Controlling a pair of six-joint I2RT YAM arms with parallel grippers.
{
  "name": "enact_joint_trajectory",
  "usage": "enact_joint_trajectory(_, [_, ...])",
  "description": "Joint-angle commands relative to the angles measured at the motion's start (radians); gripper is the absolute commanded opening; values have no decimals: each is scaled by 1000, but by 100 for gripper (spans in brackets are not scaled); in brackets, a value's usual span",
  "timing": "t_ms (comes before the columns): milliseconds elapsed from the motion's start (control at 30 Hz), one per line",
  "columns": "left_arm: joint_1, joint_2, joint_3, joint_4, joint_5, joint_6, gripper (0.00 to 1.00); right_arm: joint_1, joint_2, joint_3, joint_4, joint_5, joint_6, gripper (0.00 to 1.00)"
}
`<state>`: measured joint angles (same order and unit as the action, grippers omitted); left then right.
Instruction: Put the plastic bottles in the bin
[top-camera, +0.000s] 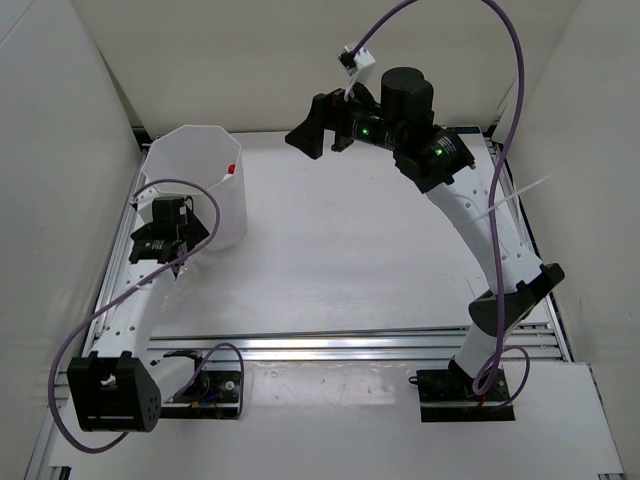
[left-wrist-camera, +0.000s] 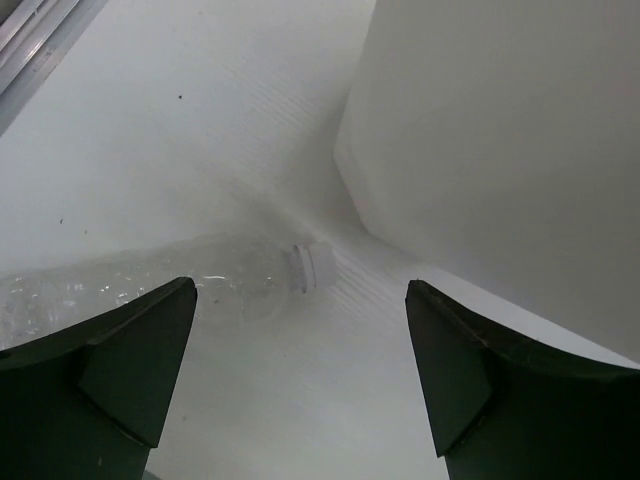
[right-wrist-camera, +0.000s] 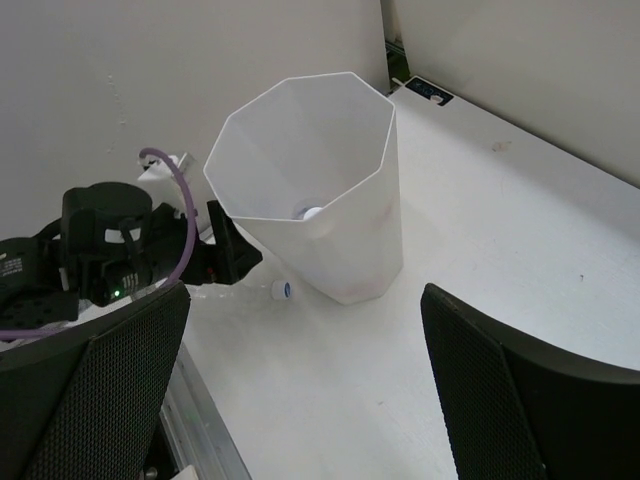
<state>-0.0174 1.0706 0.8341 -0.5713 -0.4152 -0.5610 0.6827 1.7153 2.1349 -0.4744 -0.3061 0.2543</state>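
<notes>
A clear unlabelled plastic bottle (left-wrist-camera: 150, 275) lies on its side on the table, its white cap (left-wrist-camera: 310, 265) pointing at the foot of the bin (left-wrist-camera: 500, 150). My left gripper (left-wrist-camera: 300, 300) hovers over it, open, with nothing between its fingers; the bottle rests just beyond the left finger. From above, the left gripper (top-camera: 178, 245) sits against the bin's (top-camera: 195, 180) near-left side. A red cap (top-camera: 231, 168) shows inside the rim, and a white cap (right-wrist-camera: 310, 212) lies deeper in the bin (right-wrist-camera: 330, 190). My right gripper (top-camera: 318, 135) hangs open high above the far table, empty.
Aluminium rails (top-camera: 300, 345) run along the table's near edge and left side. White walls enclose the table at the back and on both sides. A purple cable (top-camera: 470, 40) loops over the right arm.
</notes>
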Motion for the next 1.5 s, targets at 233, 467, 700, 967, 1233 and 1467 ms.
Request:
enact_joint_trajectory(233, [53, 17, 140, -307, -135, -660, 95, -5, -13, -12, -15, -45, 26, 100])
enact_joint_trajectory(467, [77, -80, 44, -463, -231, -1644, 100, -5, -5, 13, -92, -80, 36, 100])
enact_joint_trajectory(700, [123, -95, -158, -360, -149, -1996, 100, -5, -26, -23, -187, -90, 36, 100])
enact_joint_trajectory(967, [123, 32, -127, -303, -136, -2087, 100, -5, -26, 3, -276, -80, 26, 100])
enact_joint_trajectory(1233, [145, 146, -112, -250, -116, -2134, 100, -28, -26, -32, -276, -59, 0, 100])
enact_joint_trajectory(1467, [175, 276, -112, -182, -125, -2162, 100, -37, -26, -52, -285, -68, 0, 100])
